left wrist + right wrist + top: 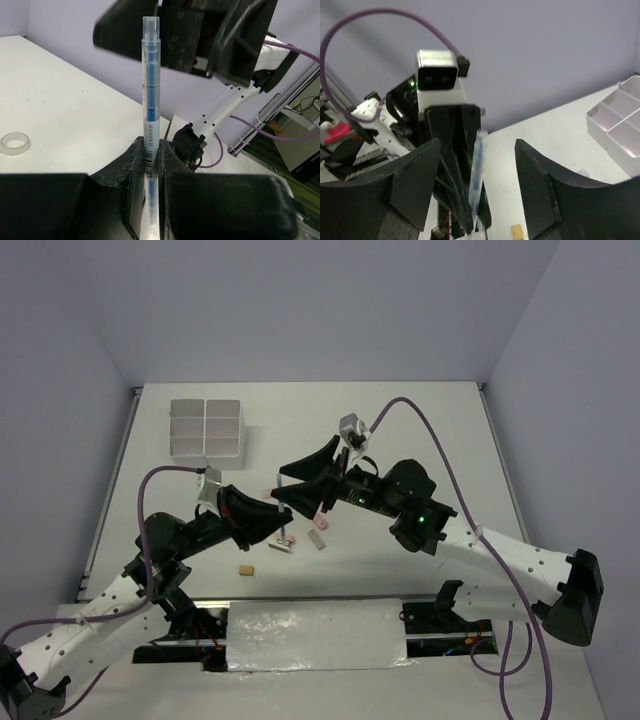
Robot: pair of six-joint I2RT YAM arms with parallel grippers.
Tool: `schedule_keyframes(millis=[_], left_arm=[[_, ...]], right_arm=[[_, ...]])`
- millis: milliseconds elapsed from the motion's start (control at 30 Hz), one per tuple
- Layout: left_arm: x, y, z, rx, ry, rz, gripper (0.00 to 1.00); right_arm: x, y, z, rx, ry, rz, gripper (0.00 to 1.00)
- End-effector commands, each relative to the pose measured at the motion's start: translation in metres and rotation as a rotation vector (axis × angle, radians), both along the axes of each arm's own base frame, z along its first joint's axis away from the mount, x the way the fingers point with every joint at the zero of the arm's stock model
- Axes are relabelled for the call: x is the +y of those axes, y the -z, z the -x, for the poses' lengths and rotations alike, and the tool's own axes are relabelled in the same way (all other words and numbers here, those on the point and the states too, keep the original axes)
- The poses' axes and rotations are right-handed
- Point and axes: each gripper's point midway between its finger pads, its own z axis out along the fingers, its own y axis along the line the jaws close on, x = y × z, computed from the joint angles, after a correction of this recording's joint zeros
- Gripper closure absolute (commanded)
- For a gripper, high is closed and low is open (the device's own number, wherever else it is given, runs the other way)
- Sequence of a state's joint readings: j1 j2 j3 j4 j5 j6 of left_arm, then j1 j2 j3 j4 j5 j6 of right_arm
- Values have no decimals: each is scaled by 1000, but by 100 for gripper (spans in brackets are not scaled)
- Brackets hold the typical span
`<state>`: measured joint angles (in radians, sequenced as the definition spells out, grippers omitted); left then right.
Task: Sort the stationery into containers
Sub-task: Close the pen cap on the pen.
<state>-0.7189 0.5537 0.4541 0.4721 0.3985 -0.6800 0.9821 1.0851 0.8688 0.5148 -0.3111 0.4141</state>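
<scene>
Left wrist view: left gripper [150, 170] clamped low on the blue pen [151, 100], upright at frame centre, right gripper [477, 145] with jaws apart flanking its top — a brush from either finger could lever it loose, short of the white box [205, 427] at upper left.

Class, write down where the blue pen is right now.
In the left wrist view the blue pen stands upright, clamped near its lower end by the left gripper; its top sits inside the open right gripper.

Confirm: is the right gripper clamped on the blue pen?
No, the right gripper has its fingers wide apart, the blue pen untouched between them.
</scene>
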Motion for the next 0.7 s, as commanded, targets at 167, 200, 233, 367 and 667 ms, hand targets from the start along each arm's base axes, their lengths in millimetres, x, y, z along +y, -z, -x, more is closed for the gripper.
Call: schedule_keyframes(millis=[167, 200, 233, 367, 667], left_arm=[[3, -25, 12, -107, 31, 31, 100], [3, -25, 12, -107, 33, 31, 100], [3, -25, 12, -109, 34, 30, 100], [2, -25, 13, -110, 40, 28, 100], [3, -26, 10, -111, 21, 26, 100]], right_arm=[[-4, -37, -9, -53, 66, -11, 43], [-3, -36, -9, -50, 64, -9, 45], [-3, -35, -9, -50, 64, -8, 47], [-2, -32, -9, -43, 61, 1, 60], [1, -27, -6, -22, 38, 7, 100]])
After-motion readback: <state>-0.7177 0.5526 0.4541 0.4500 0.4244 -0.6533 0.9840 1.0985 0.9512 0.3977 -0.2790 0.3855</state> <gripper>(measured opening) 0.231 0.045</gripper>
